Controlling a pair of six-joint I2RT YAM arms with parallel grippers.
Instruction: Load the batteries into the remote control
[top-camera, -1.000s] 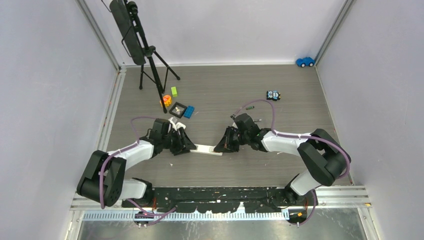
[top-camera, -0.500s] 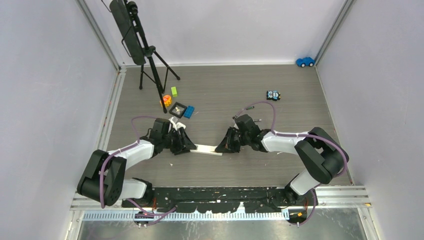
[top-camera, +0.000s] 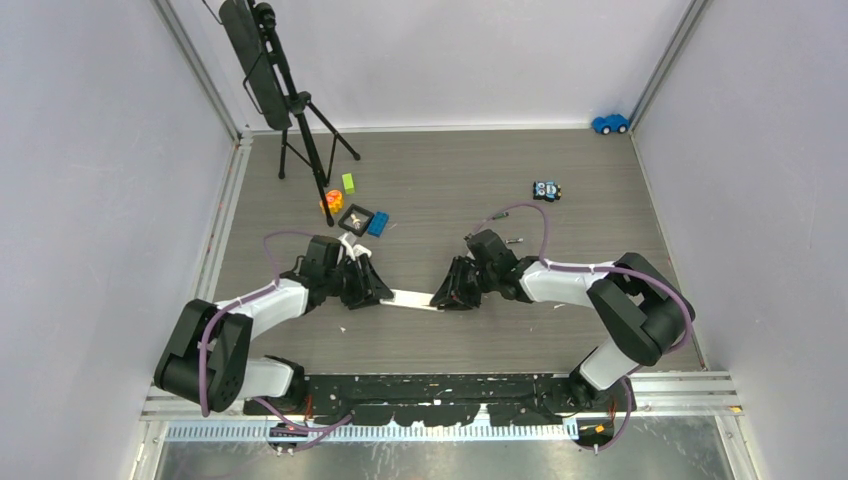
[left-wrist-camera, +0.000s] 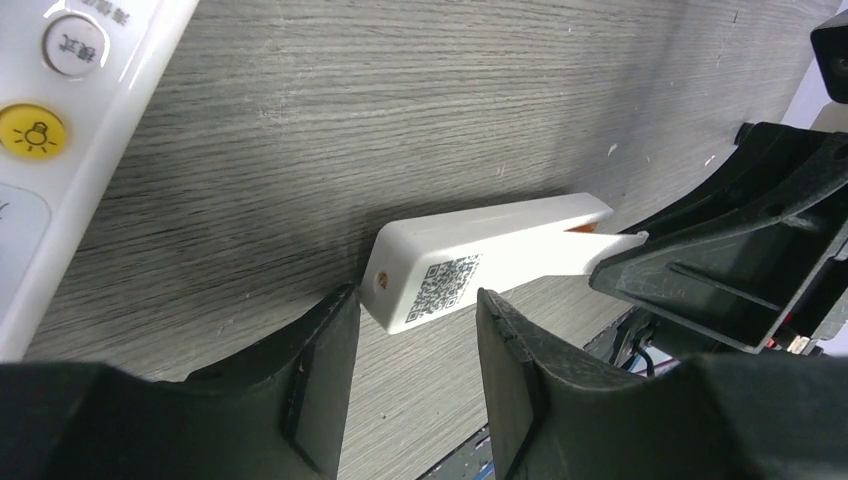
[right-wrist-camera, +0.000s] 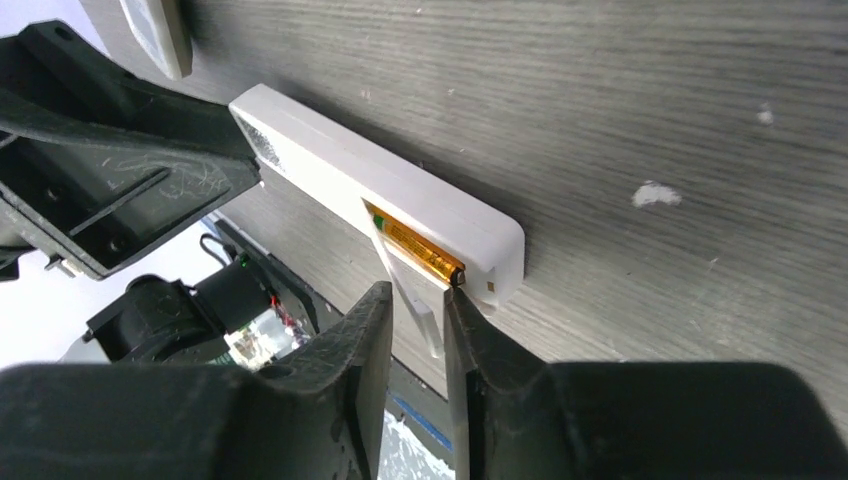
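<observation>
- Since a second ago, my right gripper (top-camera: 443, 296) has slid a tiny bit to the left in the top view. It has come closer over the end of the white remote (top-camera: 412, 298). The left arm and the remote look to be in the same spot.
- The remote lies flat on the grey table (top-camera: 450, 190), in the middle of the top view, between my two grippers.
- In the right wrist view the remote (right-wrist-camera: 330, 160) runs from the upper left down to the middle. Its slot is open, and one orange battery (right-wrist-camera: 415, 247) lies inside it, just above my fingers.
- My right gripper (right-wrist-camera: 418, 296) has its fingers only a little way apart. A thin white piece of the remote comes down into that small gap. I cannot tell if the fingers pinch it or only sit beside it. They do not touch the battery.
- In the left wrist view the other end of the remote (left-wrist-camera: 470, 262) sits right between my fingers, in the middle of the frame.
- My left gripper (left-wrist-camera: 416, 300) is about half open, and both fingers press on the sides of that end, so it holds the remote.
- A second remote (left-wrist-camera: 70, 130) with a yellow button lies at the upper left of that view, apart from my fingers.
</observation>
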